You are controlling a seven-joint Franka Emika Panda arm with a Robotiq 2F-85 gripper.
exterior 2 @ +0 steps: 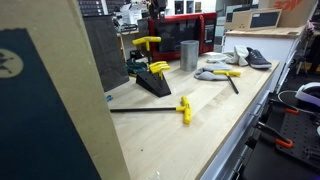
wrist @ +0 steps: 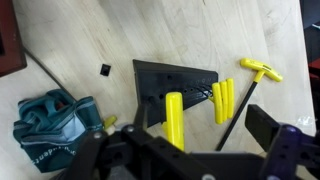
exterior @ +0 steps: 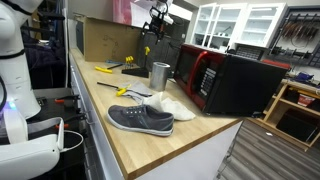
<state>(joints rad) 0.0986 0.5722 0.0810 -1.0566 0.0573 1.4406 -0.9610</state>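
Observation:
In the wrist view my gripper [wrist: 204, 124] is open, its dark fingers [wrist: 266, 128] standing well apart. Between them, nearer the left one, a yellow tool handle [wrist: 175, 120] stands free in a black tool rack [wrist: 178, 78]. More yellow handles [wrist: 222, 100] sit in the rack to the right. A long black T-handle key with a yellow grip [wrist: 258, 70] lies on the wood beside it. In an exterior view the arm hangs over the rack [exterior 2: 150, 78] at the far end of the bench [exterior: 150, 38].
A crumpled teal cloth [wrist: 50, 122] lies left of the rack. On the wooden bench are a metal cup [exterior: 160, 74], a grey shoe [exterior: 140, 120], a red-and-black microwave [exterior: 225, 80], a cardboard box [exterior: 110, 40] and another T-handle key [exterior 2: 150, 109].

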